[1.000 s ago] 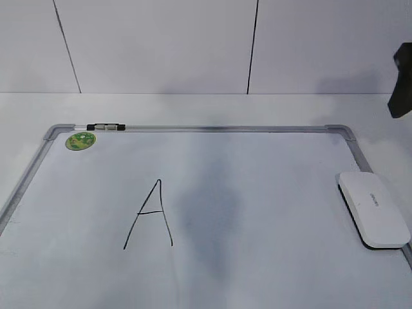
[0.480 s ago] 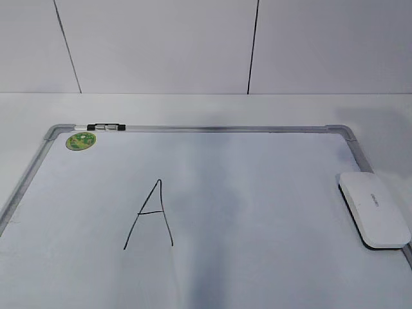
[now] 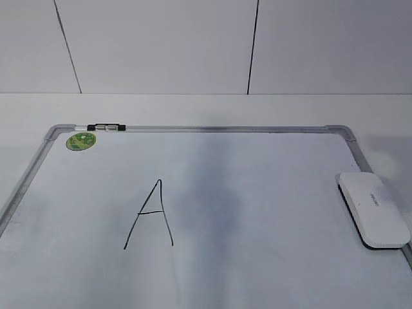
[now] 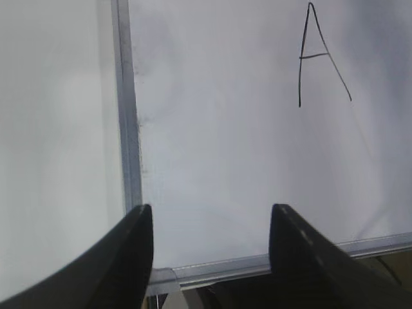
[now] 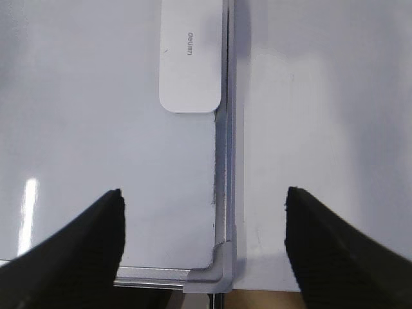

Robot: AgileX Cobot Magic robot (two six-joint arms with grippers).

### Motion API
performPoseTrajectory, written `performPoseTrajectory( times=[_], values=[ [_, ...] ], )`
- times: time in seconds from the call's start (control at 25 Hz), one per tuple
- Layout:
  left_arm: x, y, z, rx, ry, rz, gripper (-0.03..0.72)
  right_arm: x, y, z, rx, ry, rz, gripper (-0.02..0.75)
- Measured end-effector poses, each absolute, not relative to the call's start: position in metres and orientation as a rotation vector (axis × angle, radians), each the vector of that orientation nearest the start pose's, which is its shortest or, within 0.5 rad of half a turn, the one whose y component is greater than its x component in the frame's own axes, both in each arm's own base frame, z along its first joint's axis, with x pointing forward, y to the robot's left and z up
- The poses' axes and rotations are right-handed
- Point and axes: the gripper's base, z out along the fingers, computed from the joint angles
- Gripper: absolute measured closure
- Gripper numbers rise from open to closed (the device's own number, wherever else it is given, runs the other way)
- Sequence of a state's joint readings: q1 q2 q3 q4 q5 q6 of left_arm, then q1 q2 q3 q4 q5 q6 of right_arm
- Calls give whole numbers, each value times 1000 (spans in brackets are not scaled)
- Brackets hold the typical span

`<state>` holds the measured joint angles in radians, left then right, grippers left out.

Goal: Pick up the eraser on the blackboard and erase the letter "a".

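Note:
The blackboard (image 3: 212,129) is a white dry-erase board with a grey frame, lying flat on the table. The eraser (image 3: 373,209) is a white oblong block lying on the board at its right edge. A tall capital "A" (image 3: 150,215) is drawn left of centre. No small lowercase "a" shows in any view. My left gripper (image 4: 211,209) is open and empty above the board's near left corner, with the "A" (image 4: 318,55) ahead. My right gripper (image 5: 204,192) is open and empty above the near right corner, with the eraser (image 5: 191,58) ahead. Neither gripper shows in the exterior view.
A green round sticker (image 3: 81,140) sits in the board's far left corner. A small black and white clip (image 3: 106,127) lies on the far frame rail. White table (image 3: 193,106) surrounds the board and a white panelled wall stands behind it.
A dark gripper at the upper right edge of the exterior view one second ago has left that view. The eraser and the board have not moved.

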<state>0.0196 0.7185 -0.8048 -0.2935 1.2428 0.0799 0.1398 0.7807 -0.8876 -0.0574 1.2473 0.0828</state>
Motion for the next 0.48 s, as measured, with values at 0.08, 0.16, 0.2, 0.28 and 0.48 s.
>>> performPoseTrajectory(
  times=[0.08, 0.16, 0.2, 0.28, 0.48],
  values=[
    [88, -23, 314, 50, 2613, -365, 260, 95, 9, 338, -74, 2575, 9, 145],
    [77, -24, 303, 48, 2611, -365, 260, 79, 6, 332, -70, 2543, 12, 145],
    [72, -24, 297, 46, 2607, -364, 260, 71, 4, 328, -63, 2529, 3, 145],
    [63, -24, 284, 44, 2612, -365, 260, 58, 1, 317, -55, 2507, -18, 145],
    [46, -23, 272, 81, 2552, -338, 260, 31, -5, 282, -46, 2490, -44, 145]
  ],
)
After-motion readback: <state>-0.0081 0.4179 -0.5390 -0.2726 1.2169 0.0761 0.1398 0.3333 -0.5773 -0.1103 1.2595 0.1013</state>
